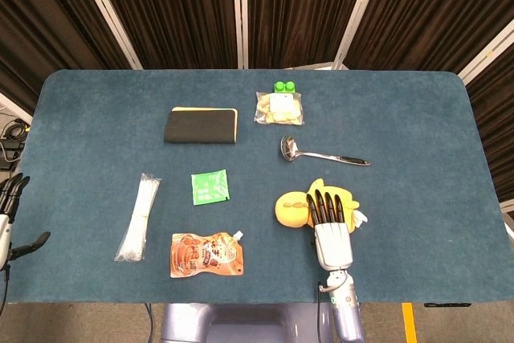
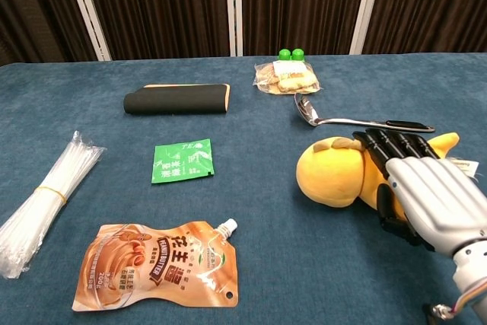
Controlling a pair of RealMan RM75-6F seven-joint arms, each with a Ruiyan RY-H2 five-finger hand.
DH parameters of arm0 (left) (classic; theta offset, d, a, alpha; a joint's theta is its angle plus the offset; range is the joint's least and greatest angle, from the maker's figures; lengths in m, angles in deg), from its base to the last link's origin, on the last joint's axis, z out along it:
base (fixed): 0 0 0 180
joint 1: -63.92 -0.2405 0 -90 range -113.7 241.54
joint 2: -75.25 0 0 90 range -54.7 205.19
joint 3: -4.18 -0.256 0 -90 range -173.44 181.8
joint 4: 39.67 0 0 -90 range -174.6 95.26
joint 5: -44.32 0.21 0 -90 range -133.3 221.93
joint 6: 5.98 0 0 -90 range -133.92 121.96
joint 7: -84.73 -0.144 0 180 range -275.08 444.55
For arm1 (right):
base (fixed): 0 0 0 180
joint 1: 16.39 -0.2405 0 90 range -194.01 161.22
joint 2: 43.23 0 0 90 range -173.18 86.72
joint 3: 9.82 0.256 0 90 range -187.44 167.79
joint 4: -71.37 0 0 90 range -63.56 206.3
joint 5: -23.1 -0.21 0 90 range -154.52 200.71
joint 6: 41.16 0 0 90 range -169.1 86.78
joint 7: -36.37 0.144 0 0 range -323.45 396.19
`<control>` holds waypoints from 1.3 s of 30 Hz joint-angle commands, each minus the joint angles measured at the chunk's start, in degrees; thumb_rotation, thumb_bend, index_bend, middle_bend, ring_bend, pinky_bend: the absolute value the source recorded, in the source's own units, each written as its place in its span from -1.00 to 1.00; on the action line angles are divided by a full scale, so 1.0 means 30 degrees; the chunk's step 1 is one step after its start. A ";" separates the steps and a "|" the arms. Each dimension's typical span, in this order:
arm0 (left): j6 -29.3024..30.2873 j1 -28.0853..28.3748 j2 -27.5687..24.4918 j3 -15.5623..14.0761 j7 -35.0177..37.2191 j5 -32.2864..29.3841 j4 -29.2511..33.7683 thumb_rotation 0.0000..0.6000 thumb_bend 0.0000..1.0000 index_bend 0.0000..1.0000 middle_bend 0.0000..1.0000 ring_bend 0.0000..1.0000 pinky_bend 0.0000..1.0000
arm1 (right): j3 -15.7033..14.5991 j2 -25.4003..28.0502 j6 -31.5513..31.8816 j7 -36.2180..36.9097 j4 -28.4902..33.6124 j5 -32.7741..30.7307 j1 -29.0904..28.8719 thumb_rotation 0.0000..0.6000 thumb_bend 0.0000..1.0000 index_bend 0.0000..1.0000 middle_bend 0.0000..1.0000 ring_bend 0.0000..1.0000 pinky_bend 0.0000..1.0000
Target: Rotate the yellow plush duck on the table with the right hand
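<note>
We see the right hand resting its extended fingers atop the yellow duck, just below the ladle on the bench

We see duck near table front edge, right of centre, right hand on it. Ladle behind duck, snack bag further back. Sachet left of duck, pouch in front of sachet, straw bundle far left.

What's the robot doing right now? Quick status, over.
Right hand resting on yellow plush duck, fingers draped over its body. Left hand open at table edge, idle. Ladle lies just behind duck, not touching.
</note>
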 commanded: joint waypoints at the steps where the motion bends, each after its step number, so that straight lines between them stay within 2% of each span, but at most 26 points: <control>1: 0.0008 -0.0001 -0.0005 -0.0001 -0.0003 0.0003 0.0004 1.00 -0.63 -1.00 -1.00 -1.00 -1.00 | 0.0091 -0.0031 -0.0112 -0.0201 -0.0130 -0.0172 -0.0022 1.00 1.00 -1.00 -1.00 -1.00 -1.00; 13: 0.0097 -0.0020 0.0014 -0.0001 -0.0081 0.0042 0.0033 1.00 -0.63 -1.00 -1.00 -1.00 -1.00 | 0.1272 0.0997 0.0354 -0.0875 0.0831 -0.0984 -0.0027 1.00 1.00 -1.00 -1.00 -1.00 -1.00; 25: 0.0226 -0.0077 -0.0018 -0.0014 -0.0054 0.0104 0.0094 1.00 -0.63 -1.00 -1.00 -1.00 -1.00 | 0.0721 0.1002 0.0213 -0.0917 0.1057 -0.0916 -0.0039 1.00 1.00 -1.00 -1.00 -1.00 -1.00; 35: 0.0164 -0.0051 -0.0013 0.0015 0.0013 0.0038 0.0013 1.00 -0.63 -1.00 -1.00 -1.00 -1.00 | -0.1246 0.0896 0.0089 -0.0148 0.1220 0.0496 0.0082 1.00 1.00 -1.00 -1.00 -1.00 -1.00; 37: 0.0234 -0.0070 -0.0021 0.0023 0.0004 0.0068 0.0035 1.00 -0.63 -1.00 -1.00 -1.00 -1.00 | -0.2087 0.0894 0.0251 -0.0280 0.1438 0.1297 0.0152 1.00 1.00 -1.00 -1.00 -1.00 -1.00; 39: 0.0287 -0.0093 -0.0022 0.0030 0.0010 0.0073 0.0042 1.00 -0.63 -1.00 -1.00 -1.00 -1.00 | -0.2483 0.0891 0.0477 -0.0317 0.1695 0.1735 0.0274 1.00 1.00 -1.00 -1.00 -1.00 -1.00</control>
